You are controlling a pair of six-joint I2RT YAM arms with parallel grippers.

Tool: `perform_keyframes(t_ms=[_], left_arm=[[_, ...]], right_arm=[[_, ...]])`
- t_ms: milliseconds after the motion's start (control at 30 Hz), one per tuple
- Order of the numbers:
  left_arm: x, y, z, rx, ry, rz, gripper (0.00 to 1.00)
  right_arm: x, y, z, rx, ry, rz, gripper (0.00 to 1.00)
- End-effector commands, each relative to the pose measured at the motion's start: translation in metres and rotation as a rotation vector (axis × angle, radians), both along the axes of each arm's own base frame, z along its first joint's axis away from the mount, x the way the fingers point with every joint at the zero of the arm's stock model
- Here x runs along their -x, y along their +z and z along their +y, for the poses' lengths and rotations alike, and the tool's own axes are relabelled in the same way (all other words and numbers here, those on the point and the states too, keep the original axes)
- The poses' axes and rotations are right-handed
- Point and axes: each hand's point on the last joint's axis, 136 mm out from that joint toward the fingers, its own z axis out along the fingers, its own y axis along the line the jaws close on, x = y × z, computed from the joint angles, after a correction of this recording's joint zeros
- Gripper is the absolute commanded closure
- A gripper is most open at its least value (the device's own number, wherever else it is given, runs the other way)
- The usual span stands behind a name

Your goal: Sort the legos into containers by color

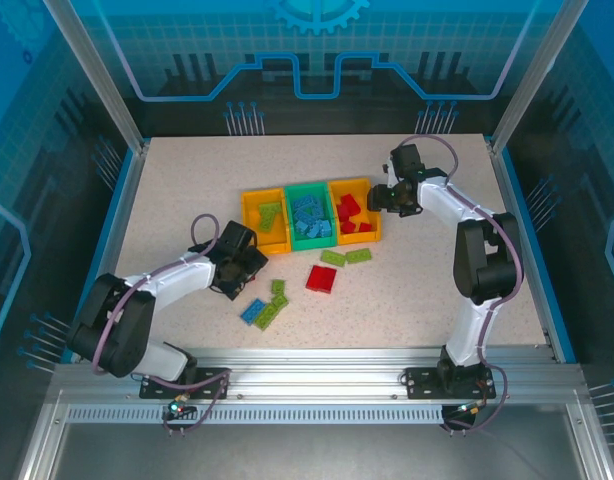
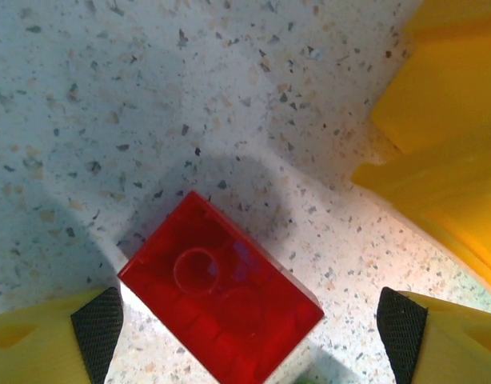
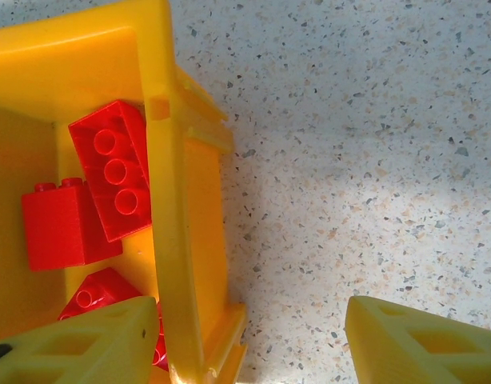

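Speckled table (image 2: 149,80), red lego (image 2: 221,300) between fingers (image 2: 97,324) of open left hand (image 2: 249,330)

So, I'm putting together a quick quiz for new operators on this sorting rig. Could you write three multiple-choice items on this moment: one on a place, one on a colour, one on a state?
1. Which bin holds the blue bricks? A the yellow one; B the green one; C the orange one.
2. What colour is the brick lying within the left claw? A red; B blue; C lime green.
3. How does the left claw stand? A shut on the brick; B open; C shut on nothing.

Answers:
1 B: seen from above, the blue pieces lie in the middle green bin.
2 A: the left wrist view shows it plainly red on the table.
3 B: its pads are spread wider than the brick, with bare table showing on the right side.
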Motion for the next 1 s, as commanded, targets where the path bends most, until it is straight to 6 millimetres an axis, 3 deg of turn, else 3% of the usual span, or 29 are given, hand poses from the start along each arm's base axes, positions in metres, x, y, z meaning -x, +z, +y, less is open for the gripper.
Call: perform_keyframes(t_ms=[0,567,733,967], left_arm=[[0.001,-0.010,0.002,0.020,0.006,0.024,0.15],[-0.008,-0.024,-0.003,0.010,-0.024,0.046,0.32],[-0.010,-0.027,-0.005,0.017,-0.032,0.048,0.39],[-0.010,-0.025,-0.005,0.012,-0.043,0.038,0.55]], right_arm=[[0.003,0.007,0.002,-0.003,0.014,0.002,0.36],[0.002,0.001,0.000,0.013,0.013,0.021,0.34],[0.002,-0.005,-0.001,0.016,0.018,0.030,0.37],[0.002,-0.013,0.006,-0.007,0.049,0.044,0.49]])
